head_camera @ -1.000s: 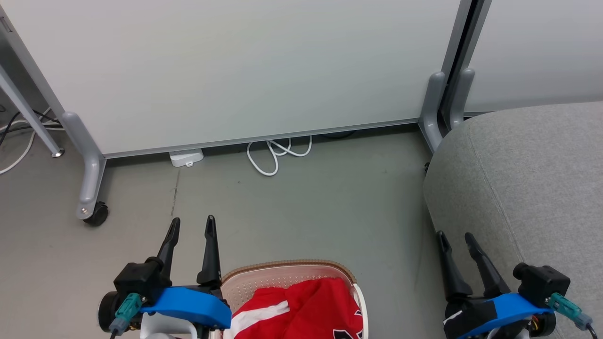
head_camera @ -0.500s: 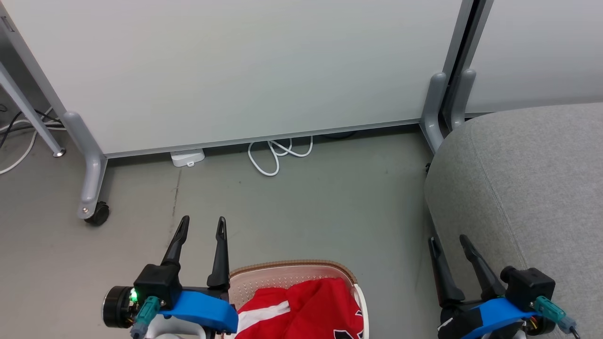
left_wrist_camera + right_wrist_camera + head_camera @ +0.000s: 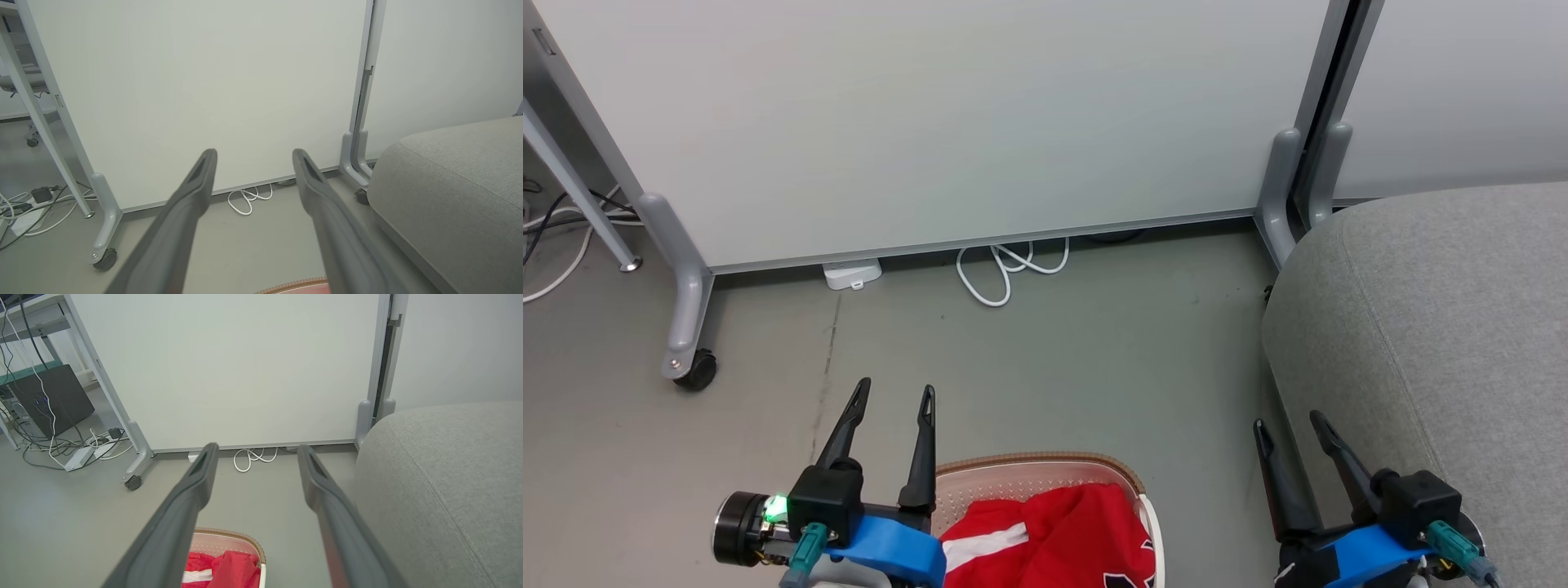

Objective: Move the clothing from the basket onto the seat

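1. A white partition panel (image 3: 980, 122) is standing well beyond both pairs of fingertips, resting on grey legs.
2. The seat (image 3: 1437, 327), grey fabric with a stitched seam and a rounded corner, is lying just beside the right gripper's fingers on their outer side and reaching far past their tips.
3. The grey floor (image 3: 1054, 359) is stretching out bare ahead of the fingertips, between them and the panel.
4. The left gripper (image 3: 896, 386) is hovering above the floor with its two dark fingers pointing forward and spread wide apart, gripping nothing.
5. The right gripper (image 3: 1287, 420) is hanging in the same pose, its fingers also parted wide with nothing between them, leaning slightly inward beside the seat's edge.
6. The basket (image 3: 1029, 469), cream with perforated walls and a brown woven-look rim, is sitting on the floor between the two grippers, just beside the left gripper's inner finger and well apart from the right one.
7. The clothing (image 3: 1062, 531) is lying crumpled inside the basket, behind the fingertips: bright red with a broad white stripe and a bit of black-and-white lettering.
8. A looped white cable (image 3: 1005, 273) is lying under the panel, far ahead of the tips.
9. A white power strip (image 3: 852, 273) and a black castor (image 3: 696, 371) are sitting ahead of and outside the left fingers.
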